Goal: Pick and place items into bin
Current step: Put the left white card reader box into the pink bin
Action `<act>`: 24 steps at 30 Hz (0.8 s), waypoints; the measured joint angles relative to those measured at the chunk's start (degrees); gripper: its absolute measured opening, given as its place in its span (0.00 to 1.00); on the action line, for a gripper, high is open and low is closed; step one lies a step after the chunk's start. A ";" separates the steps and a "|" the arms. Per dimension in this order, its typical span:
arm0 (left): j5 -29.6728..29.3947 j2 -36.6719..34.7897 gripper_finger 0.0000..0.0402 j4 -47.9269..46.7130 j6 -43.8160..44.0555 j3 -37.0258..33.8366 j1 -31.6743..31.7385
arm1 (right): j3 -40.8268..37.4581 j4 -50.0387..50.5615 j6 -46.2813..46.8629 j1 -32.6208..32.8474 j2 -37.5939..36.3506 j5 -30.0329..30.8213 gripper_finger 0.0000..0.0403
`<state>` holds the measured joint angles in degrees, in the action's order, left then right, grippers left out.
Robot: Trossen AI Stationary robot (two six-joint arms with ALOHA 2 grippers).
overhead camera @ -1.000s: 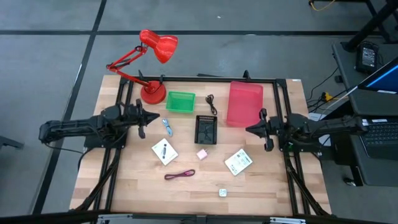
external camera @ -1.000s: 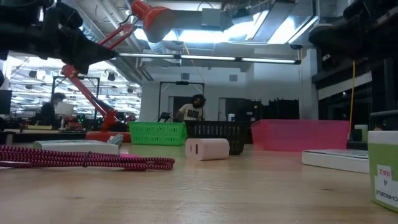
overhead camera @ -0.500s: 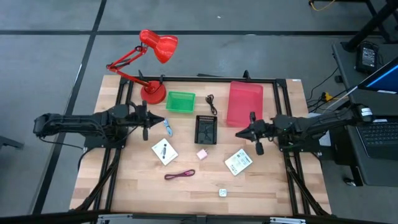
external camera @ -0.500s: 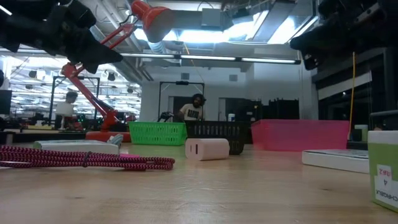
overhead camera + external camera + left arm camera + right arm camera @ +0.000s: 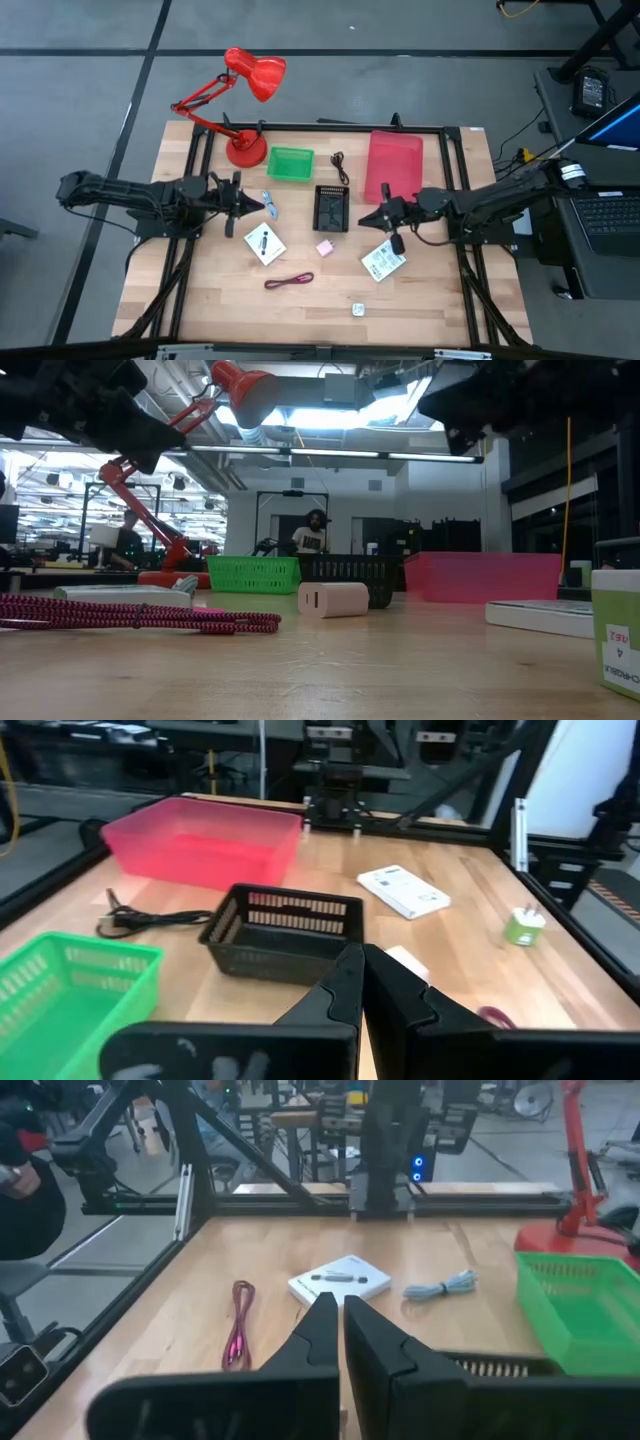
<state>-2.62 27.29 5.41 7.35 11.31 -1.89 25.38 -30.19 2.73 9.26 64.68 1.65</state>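
left gripper has its fingers pressed together, nothing between them, above the table just beside the blue-white piece, w/ a white packet near it toward the front edge. right gripper also closed tight & empty, hovering beside the black basket, in front of the pink bin, close to the 2nd packet. pink cube sits in front of the black basket, between the two packets. maroon cord lies nearer the front edge, tiny white cube nearest it. black cord lies between green basket and pink bin. red lamp at back left corner. all items on the table, none in a bin.
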 joint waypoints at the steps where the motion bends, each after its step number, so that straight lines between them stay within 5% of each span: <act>1: -0.48 0.00 0.01 0.00 -0.02 0.00 -0.74 | 0.87 0.04 -0.17 0.00 1.17 -0.24 0.01; 15: -6.86 1.24 0.01 -3.00 5.91 0.00 -9.89 | 15.80 0.06 -6.66 -0.11 18.09 -1.56 0.01; 24: -9.68 4.55 0.01 -5.47 10.82 0.03 -14.52 | 27.55 2.23 -10.45 -4.55 30.03 -21.36 0.01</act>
<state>-12.30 31.84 -0.06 18.18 11.34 -16.40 52.94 -27.96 -7.73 4.71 94.71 -19.72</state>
